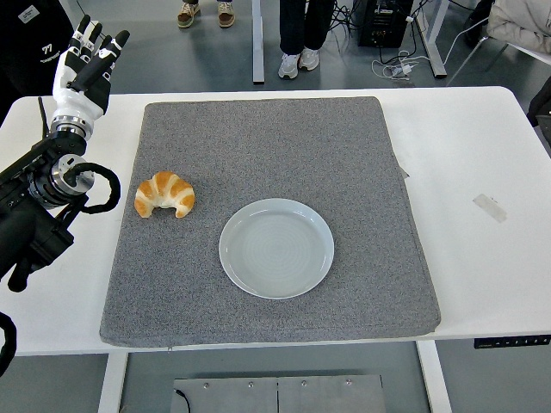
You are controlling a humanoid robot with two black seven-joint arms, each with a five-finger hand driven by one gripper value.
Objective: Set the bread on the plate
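A humanoid robot's left hand (pixel 86 60) hangs raised above the far left corner of a white table (pixel 482 146), its white-and-black fingers (pixel 82 30) spread and relaxed, gripping nothing. The black left arm (pixel 39 198) reaches in from the picture's left edge, a loop of black cable (pixel 103 185) curling beside its wrist joint.

A grey felt mat (pixel 284 146) covers most of the tabletop. On its left side lies a golden croissant (pixel 164 194), its curved ends pointing toward the near edge, well apart from the hand. Just to the right of the croissant and a little nearer the table's front edge sits a round pale blue plate (pixel 276 248), bare, with a clear gap of mat between the two.

A small strip of tape (pixel 489 207) is stuck to the bare table on the right. Beyond the table's far edge, people's legs and shoes (pixel 297 60) stand on the grey floor, near a tangle of cables (pixel 400 62).
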